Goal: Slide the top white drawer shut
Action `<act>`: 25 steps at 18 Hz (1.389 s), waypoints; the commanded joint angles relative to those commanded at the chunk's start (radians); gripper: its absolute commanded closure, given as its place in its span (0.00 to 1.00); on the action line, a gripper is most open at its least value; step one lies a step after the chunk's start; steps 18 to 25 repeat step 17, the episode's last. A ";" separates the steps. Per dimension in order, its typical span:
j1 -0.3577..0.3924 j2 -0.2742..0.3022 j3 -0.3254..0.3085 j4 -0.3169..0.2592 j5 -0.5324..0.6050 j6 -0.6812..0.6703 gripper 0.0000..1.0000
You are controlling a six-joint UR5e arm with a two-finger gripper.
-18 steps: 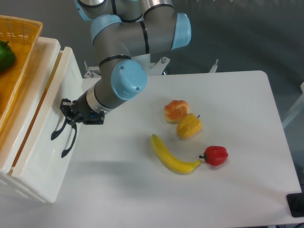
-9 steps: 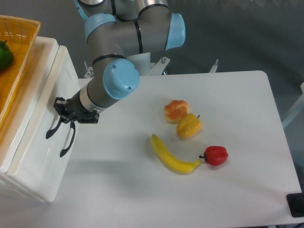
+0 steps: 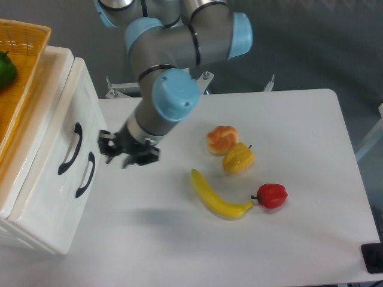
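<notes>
The top white drawer (image 3: 76, 110) sits pushed in, its front level with the lower white drawer (image 3: 67, 206). Its black curved handle (image 3: 70, 148) is free, and so is the lower drawer's handle (image 3: 85, 174). My gripper (image 3: 115, 156) hangs well above the table, a short way right of the two handles and touching neither. Its black fingers look spread apart with nothing between them.
An orange wicker basket (image 3: 24, 72) with a green fruit (image 3: 6, 69) sits on the cabinet top. On the table to the right lie a banana (image 3: 216, 196), a red pepper (image 3: 273, 195), a yellow pepper (image 3: 237, 158) and a peach-coloured fruit (image 3: 221, 139).
The top drawer slid left into the cabinet under the gripper's push. The gripper then left the handle and moved right, off the drawer front.
</notes>
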State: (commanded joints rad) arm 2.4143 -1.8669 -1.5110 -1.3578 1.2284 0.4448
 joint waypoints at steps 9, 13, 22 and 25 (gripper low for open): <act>0.092 -0.123 0.005 0.213 0.378 0.375 0.00; 0.158 -0.141 0.005 0.226 0.390 0.607 0.00; 0.213 -0.133 0.005 0.223 0.390 0.810 0.00; 0.213 -0.133 0.005 0.223 0.390 0.810 0.00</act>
